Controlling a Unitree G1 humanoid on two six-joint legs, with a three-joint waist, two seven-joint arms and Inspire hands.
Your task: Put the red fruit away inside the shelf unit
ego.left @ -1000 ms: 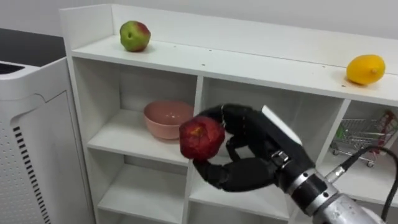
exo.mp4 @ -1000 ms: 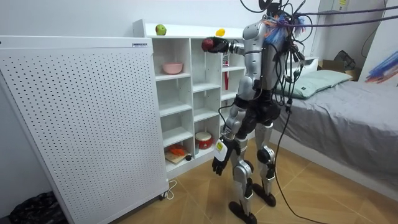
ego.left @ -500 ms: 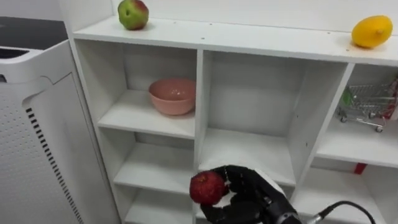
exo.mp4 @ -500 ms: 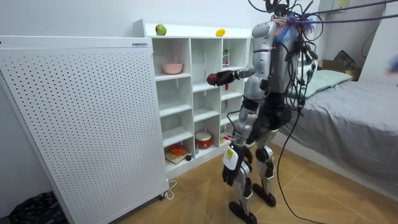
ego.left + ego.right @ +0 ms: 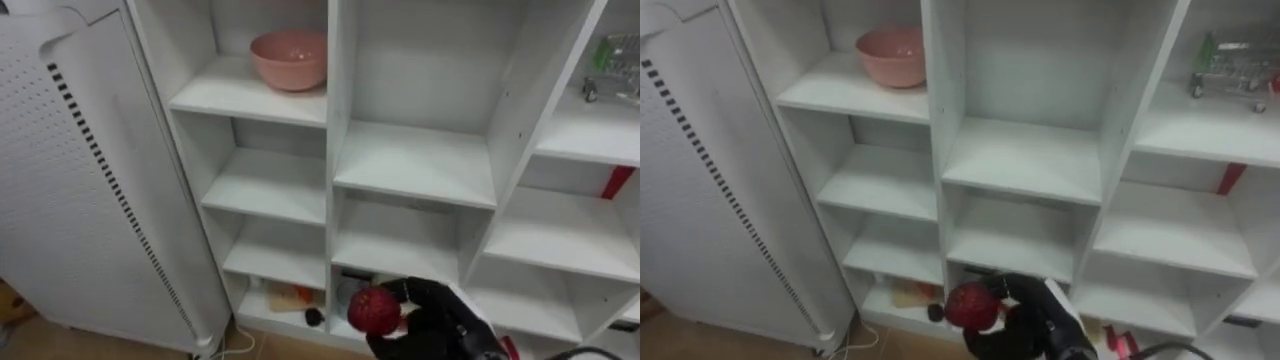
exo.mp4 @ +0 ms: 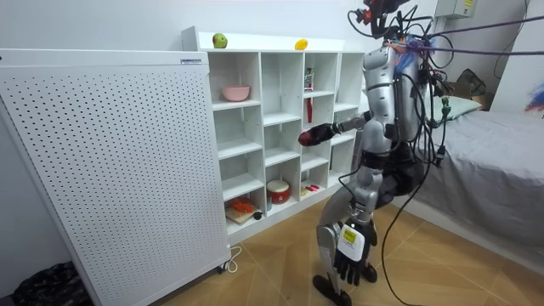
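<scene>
White perforated panel [image 5: 70,200] flanks the closet [image 5: 412,165] at left, a pink bowl [image 5: 290,58] on an upper shelf. Low at centre, the right hand [image 5: 432,325], cut off by the bottom edge, curls round a red apple [image 5: 374,311] before open compartments; items [image 5: 295,297] behind it are indistinct. The left hand [image 6: 349,255] hangs by the knee.

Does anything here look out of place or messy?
Nothing spilled or broken. The one oddity: a green apple and a lemon sit on top of the white shelf unit, not in its compartments. The right hand holds a red apple low before the shelves.
</scene>
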